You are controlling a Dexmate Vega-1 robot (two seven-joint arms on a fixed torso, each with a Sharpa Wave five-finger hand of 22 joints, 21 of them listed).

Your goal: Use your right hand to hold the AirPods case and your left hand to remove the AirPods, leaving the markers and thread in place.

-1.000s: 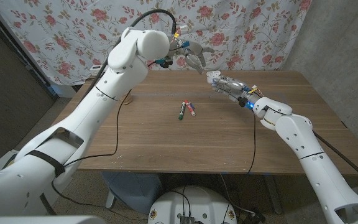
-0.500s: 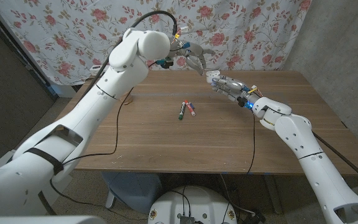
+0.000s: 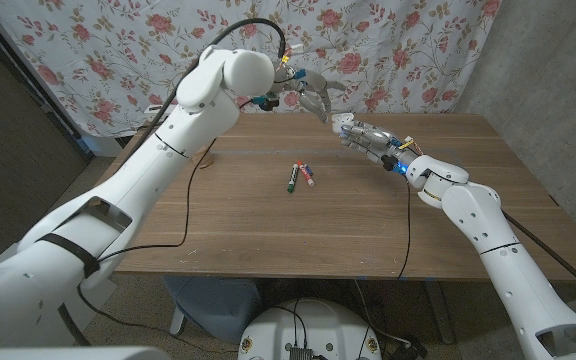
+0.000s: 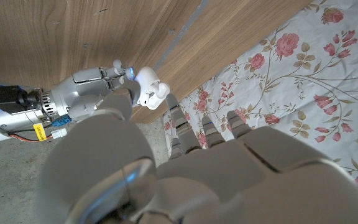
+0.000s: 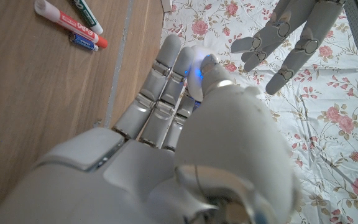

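- White AirPods case (image 4: 149,91) between the grey right hand (image 3: 366,133) fingers.
- Red and green markers (image 3: 300,176) on brown wood table (image 3: 238,220).
- Pink-rose floral cloth (image 3: 118,50) beyond the fingertips.

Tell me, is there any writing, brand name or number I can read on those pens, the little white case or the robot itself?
Only "EXPO" on the red marker can be read.
Markers: other print along the barrels, too blurred to make out.
AirPods case in the right hand: plain white, no visible marking.
Yellow tag on the right wrist: too small to tell.
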